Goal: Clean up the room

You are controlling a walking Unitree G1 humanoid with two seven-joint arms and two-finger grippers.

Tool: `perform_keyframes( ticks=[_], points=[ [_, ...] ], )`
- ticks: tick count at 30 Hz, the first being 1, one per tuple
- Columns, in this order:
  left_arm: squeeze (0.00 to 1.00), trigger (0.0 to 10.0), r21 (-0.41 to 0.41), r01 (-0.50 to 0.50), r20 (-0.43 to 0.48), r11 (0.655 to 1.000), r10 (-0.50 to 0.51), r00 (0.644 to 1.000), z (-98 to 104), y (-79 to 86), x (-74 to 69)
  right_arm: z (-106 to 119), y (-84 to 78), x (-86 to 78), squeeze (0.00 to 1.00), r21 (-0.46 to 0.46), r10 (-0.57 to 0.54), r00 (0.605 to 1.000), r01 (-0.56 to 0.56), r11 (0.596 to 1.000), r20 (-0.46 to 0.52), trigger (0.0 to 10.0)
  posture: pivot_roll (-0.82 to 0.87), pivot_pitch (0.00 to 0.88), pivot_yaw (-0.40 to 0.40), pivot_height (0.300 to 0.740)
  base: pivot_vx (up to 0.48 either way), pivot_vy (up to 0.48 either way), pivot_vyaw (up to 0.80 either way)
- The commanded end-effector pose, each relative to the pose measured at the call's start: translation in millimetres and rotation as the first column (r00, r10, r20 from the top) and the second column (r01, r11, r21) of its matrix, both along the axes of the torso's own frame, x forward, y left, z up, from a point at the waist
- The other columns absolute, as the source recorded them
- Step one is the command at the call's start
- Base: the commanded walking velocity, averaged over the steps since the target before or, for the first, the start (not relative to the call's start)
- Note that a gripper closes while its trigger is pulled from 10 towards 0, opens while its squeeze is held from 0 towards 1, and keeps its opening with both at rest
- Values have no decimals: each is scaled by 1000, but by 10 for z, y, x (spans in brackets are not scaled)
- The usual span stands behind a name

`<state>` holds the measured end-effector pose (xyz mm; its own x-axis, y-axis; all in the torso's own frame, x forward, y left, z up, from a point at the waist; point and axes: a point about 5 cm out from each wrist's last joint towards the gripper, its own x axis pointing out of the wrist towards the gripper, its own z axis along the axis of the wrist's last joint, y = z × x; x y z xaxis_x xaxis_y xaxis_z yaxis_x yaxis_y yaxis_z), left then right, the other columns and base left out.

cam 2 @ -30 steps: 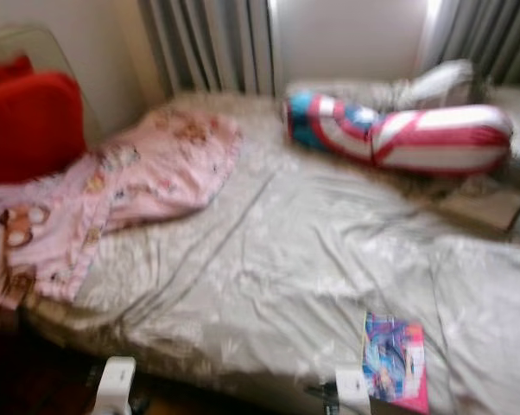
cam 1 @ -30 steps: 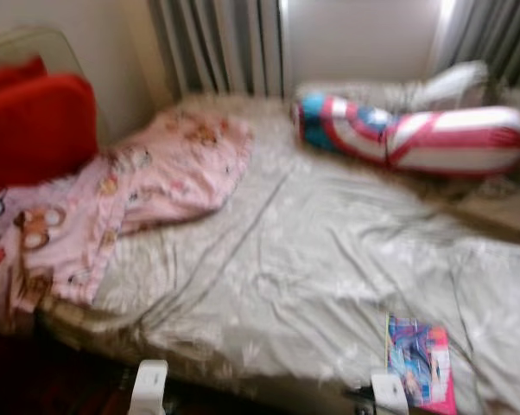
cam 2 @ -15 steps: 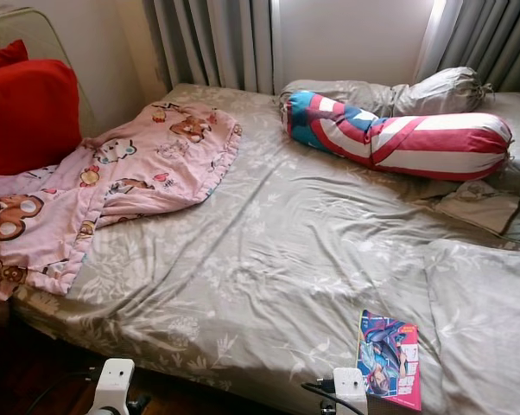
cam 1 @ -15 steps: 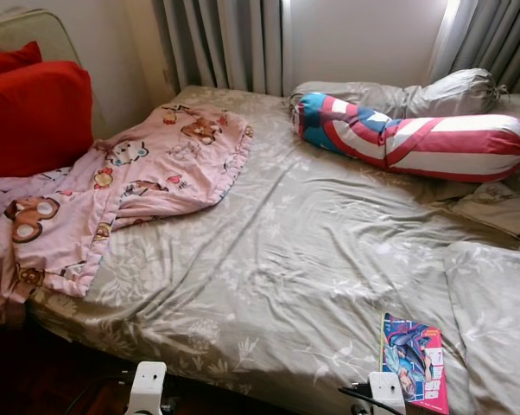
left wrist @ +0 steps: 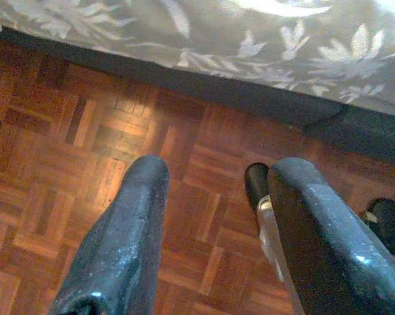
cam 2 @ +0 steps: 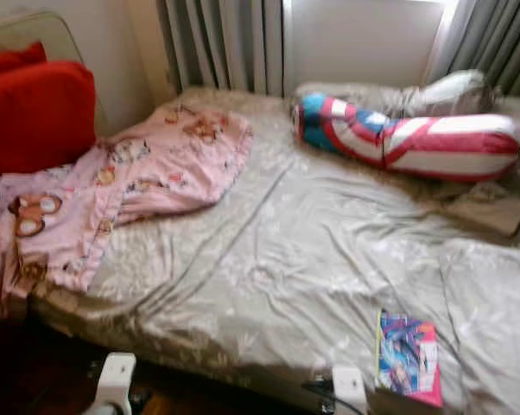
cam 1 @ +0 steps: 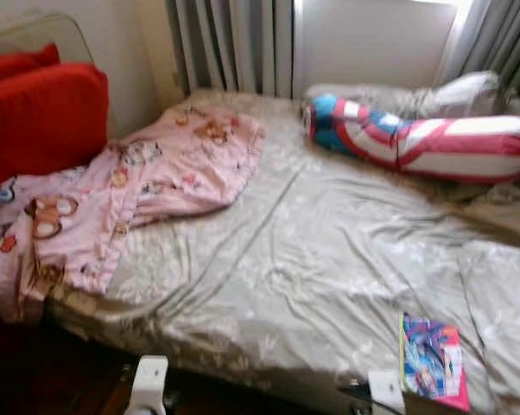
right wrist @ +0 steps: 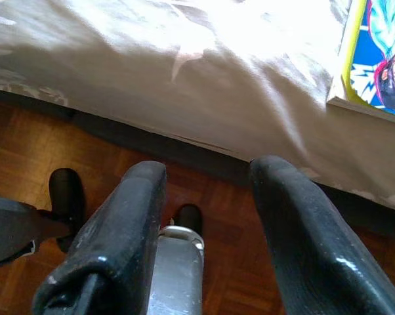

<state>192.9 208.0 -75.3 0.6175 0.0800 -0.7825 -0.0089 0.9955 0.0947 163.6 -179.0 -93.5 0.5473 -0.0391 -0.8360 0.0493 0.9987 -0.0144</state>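
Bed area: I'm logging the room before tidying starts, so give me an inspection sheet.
Surface: bed with rumpled grey leaf-print sheet.
Job's things: pink blanket bunched at the left side; comic book near the front edge.
Clutter: striped bolster, grey pillow, red cushions.
Grippers: left tool and right tool open, low over the wood floor, holding nothing.
Cables: dark cable by the right arm.
Surroundings: curtains.

The middle of the bed [cam 1: 312,259] lies open. A pink blanket [cam 1: 139,186] crowds its left side. A striped bolster [cam 1: 424,143] blocks the far right, and a comic book [cam 1: 433,360] sits by the near edge.
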Motion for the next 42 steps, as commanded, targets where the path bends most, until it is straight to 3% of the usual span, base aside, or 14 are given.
perform_keyframes(
  ticks=[1, 42],
  points=[
    [0, 10000, 9, 5, -28, 1000, -5, 1000, -19, 38, -43, 3, 41, 18, 0, 10, 3, 1000, -3, 1000, 1, 10000, -89, 0, 15, 740, 0, 289, 0],
    [0, 10000, 10, 26, -23, 1000, -25, 999, -8, 27, -19, -5, 63, 4, 0, 14, 20, 1000, -20, 1000, -6, 10000, -84, 28, 22, 740, 0, 462, 0]
  ],
)
